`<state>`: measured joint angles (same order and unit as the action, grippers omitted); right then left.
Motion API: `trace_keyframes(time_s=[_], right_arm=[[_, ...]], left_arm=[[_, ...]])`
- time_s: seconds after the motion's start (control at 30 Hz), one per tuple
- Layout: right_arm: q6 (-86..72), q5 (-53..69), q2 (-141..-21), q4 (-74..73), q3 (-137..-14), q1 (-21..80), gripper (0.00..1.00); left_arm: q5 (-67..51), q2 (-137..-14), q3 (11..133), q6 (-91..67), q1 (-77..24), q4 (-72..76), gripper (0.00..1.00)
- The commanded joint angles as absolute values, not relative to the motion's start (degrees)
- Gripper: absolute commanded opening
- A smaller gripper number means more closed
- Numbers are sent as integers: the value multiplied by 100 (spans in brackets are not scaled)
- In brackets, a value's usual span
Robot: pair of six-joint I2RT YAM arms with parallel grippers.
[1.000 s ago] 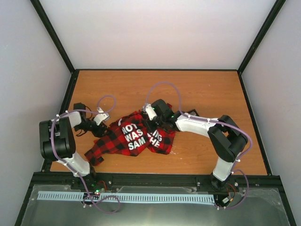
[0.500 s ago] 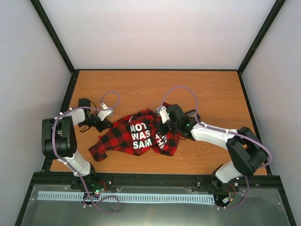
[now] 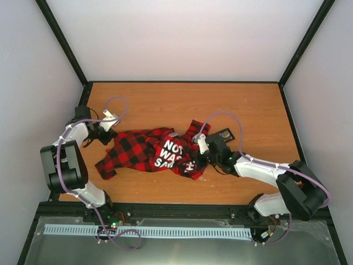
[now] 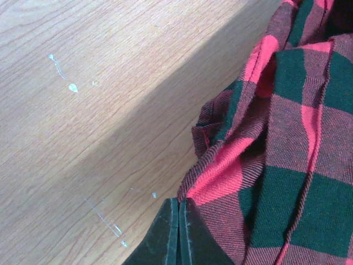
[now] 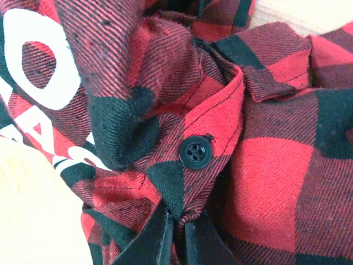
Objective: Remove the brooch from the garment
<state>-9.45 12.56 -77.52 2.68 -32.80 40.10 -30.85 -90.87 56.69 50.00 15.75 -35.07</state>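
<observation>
The garment (image 3: 138,150), a red-and-black checked shirt with white letters (image 3: 172,153), lies stretched across the wooden table between both arms. My left gripper (image 3: 107,134) is at its left end. In the left wrist view the left gripper (image 4: 179,201) is shut, with the hem of the garment (image 4: 287,165) pinched at its tips. My right gripper (image 3: 199,158) sits at the right end. In the right wrist view the right gripper (image 5: 177,218) is shut on a fold of the garment (image 5: 265,165) just below a black button (image 5: 195,150). The brooch is visible just above the white letters.
A small dark flat object (image 3: 225,134) lies on the table (image 3: 165,105) just behind the right arm. Black frame rails border the table on the left, right and near sides. Purple cables loop above both wrists.
The left gripper has shut and drawn the garment's left end further left. The right gripper has shifted right and nearer with its fold. The garment now lies stretched wider.
</observation>
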Motion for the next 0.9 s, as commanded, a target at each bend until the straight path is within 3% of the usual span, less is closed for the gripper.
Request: trace_keyframes(time_s=[0.0, 0.07, 0.13, 0.2, 0.37, 0.63, 0.87], right_arm=[[-1159, 1194, -7506, 357, -3052, 3973, 9], [-1204, 1228, -7418, 276, -3110, 3973, 19], [-1196, 1203, -7283, 139, -3261, 3973, 36], [-1156, 1175, -7080, -6, -3506, 3965, 44], [-1115, 1426, -6936, -391, -4420, 3799, 56], [-1743, 2155, -8063, -606, -5634, 3700, 59], [-2186, 2624, -8595, -288, -5554, 3701, 41]], left_arm=[[-3109, -8806, 5705, 5223, 1642, -3628, 4], [-3496, -8721, 5709, 5359, 1644, -3913, 16], [-3881, -8636, 5833, 5699, 1633, -4299, 33], [-4183, -8566, 6043, 6007, 1628, -4650, 48], [-4548, -8581, 6701, 6388, 1143, -5503, 57], [-4995, -8475, 6682, 5920, -399, -5269, 59], [-4412, -8473, 6425, 5710, -1313, -4066, 59]])
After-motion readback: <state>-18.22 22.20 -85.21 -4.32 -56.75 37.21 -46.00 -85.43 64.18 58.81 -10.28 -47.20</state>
